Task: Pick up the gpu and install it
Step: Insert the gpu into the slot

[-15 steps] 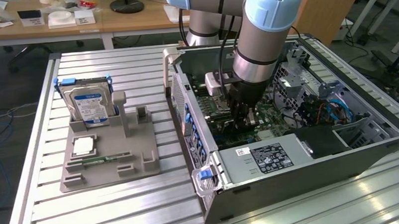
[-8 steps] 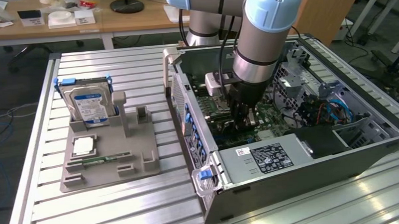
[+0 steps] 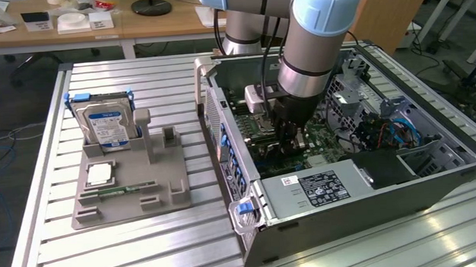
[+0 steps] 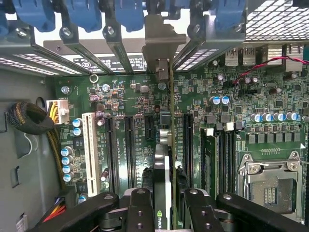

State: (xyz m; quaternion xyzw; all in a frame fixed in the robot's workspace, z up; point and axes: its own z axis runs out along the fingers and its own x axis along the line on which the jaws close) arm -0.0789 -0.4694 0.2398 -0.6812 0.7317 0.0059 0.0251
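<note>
Gpu [image 4: 163, 193] picked up, now edge-on inside open computer case [image 3: 449, 173], standing over motherboard [image 4: 120, 104] slot row, metal bracket toward case rear wall. Gripper [image 4: 166, 212] jaws clamp card from both sides. Full seating in slot cannot tell; release remains.

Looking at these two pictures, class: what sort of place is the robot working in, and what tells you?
Probably a robotics lab or workshop bench. An open computer case lies on a slatted metal table, a grey parts holder carries a hard drive, and office desks stand behind.
</note>
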